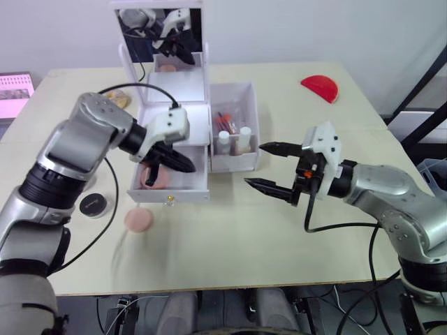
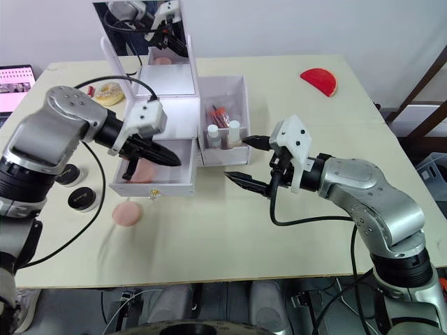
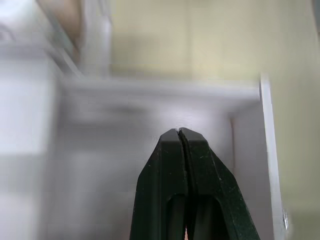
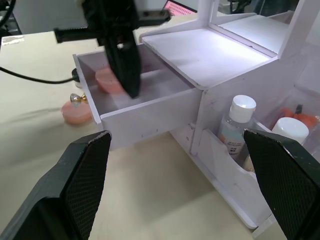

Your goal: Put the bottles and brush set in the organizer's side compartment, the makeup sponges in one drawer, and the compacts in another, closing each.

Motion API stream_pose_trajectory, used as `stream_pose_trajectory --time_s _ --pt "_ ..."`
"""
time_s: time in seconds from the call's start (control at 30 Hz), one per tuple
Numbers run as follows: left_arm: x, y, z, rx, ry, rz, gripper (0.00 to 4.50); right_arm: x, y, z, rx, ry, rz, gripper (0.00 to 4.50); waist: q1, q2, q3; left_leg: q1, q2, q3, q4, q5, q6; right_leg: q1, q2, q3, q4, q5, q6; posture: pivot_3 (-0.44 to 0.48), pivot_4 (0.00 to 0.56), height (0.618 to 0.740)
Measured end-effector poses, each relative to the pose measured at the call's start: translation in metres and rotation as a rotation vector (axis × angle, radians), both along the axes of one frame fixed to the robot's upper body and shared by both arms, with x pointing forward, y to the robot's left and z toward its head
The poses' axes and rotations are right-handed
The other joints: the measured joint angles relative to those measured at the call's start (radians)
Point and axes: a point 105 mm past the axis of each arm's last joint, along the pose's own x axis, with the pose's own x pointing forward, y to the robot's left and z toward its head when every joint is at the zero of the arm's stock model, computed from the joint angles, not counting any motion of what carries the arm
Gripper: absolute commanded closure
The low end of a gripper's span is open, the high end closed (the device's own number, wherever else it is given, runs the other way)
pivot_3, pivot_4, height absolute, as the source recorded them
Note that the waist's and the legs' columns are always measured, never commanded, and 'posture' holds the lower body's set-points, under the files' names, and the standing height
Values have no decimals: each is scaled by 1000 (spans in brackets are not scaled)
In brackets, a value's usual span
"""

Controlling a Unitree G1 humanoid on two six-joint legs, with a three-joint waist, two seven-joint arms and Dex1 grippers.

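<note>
a pale wooden table (image 1: 230,244) against a white wall carries a white organizer (image 1: 183,118) with a mirror on top. in the left eye view its lower drawer (image 1: 170,183) is pulled out, one pink makeup sponge (image 1: 155,176) inside, another sponge (image 1: 139,220) on the table just in front. the left gripper (image 1: 183,162) hangs over the drawer, fingers pressed together and empty. bottles (image 1: 234,139) stand in the side compartment (image 1: 234,125). a black compact (image 1: 92,204) lies left of the drawer. the right gripper (image 1: 274,167) hovers right of the organizer, fingers spread wide.

in the left wrist view the closed fingertips (image 3: 179,137) point into the drawer.

in the right wrist view the spread fingers (image 4: 85,175) frame the open drawer and two white-capped bottles (image 4: 235,125).
</note>
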Motion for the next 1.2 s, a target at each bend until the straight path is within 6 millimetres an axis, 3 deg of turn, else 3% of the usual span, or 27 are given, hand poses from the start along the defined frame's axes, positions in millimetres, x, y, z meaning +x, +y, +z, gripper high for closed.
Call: stream_pose_trajectory --time_s 0.1,0.2,0.47,0.57,0.7,0.8,1.07,1.2 --pt "-10 5 21 -113 -4 3 4471 -1 0 0 -1 1 4 0 -2 0 0 0 0 0 -1 0 0 -1 0 0 1 0 0 0 150 739" --pt "-25 27 34 -220 -35 35 4471 -1 -8 -2 -15 9 -14 0 -1 0 0 2 0 0 -2 0 0 -1 0 1 2 -1 -1 0 150 739" --pt "-63 107 21 -294 -69 383 4471 -3 -39 0 -65 8 -53 0 8 -1 1 5 0 1 -1 0 0 3 -1 2 0 -4 -5 0 150 739" --pt "-74 138 8 -294 -59 531 3602 0 -55 -2 -87 36 -69 0 10 -2 1 5 0 1 -1 0 0 4 -1 2 0 -5 -7 0 150 739" --pt "-97 182 -7 -240 -38 699 1598 -2 -78 -10 -104 93 -84 0 9 -2 1 5 0 2 -2 0 -1 2 -2 2 0 -5 -9 0 150 739" --pt "-117 213 -22 -204 7 808 34 -8 -108 -18 -132 144 -137 0 13 -2 1 3 0 3 -2 0 -1 0 -2 1 -1 -6 -10 0 150 739" --pt "-142 256 -13 -201 -82 980 34 -16 -164 -15 -142 168 -275 0 8 -2 1 3 1 5 -2 -1 -2 -1 -4 1 -3 -6 -9 0 150 739" --pt "-149 265 -17 -202 -87 1016 34 -14 -167 -12 -130 157 -270 0 2 -1 1 2 2 7 -2 -1 -2 -2 -4 2 -3 -6 -10 0 150 739"
